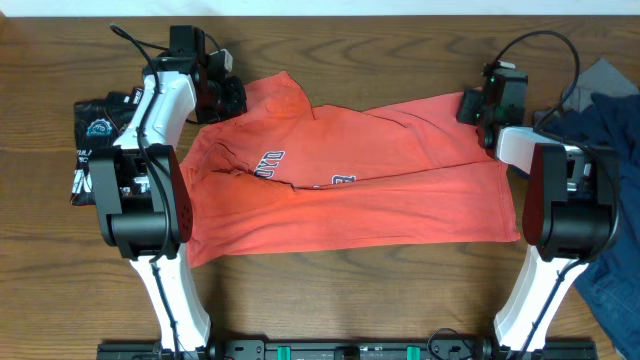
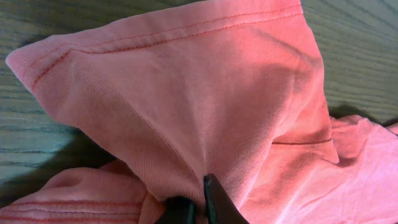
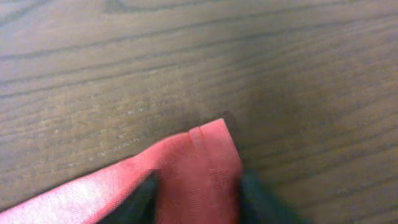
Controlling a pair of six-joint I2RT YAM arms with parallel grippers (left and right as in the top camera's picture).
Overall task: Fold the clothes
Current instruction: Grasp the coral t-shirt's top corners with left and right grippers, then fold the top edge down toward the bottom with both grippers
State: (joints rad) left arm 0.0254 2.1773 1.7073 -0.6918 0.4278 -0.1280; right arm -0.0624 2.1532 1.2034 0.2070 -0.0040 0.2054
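Observation:
The clothes are chiefly a coral-red T-shirt (image 1: 350,180) with navy print, spread across the middle of the wooden table and folded over lengthwise. My left gripper (image 1: 215,95) is at its far left corner. In the left wrist view it (image 2: 200,202) is shut on a pinch of the shirt's cloth (image 2: 186,93), which rises in a tent from the jaws. My right gripper (image 1: 480,110) is at the far right corner. There its dark fingers stand apart on either side of the shirt's hem corner (image 3: 202,162), blurred, with the cloth between them.
A black printed garment (image 1: 95,135) lies folded at the left edge behind my left arm. A navy blue garment (image 1: 610,160) lies heaped at the right edge, with a grey one (image 1: 605,75) behind it. Bare wood (image 3: 186,56) stretches beyond the shirt's far edge.

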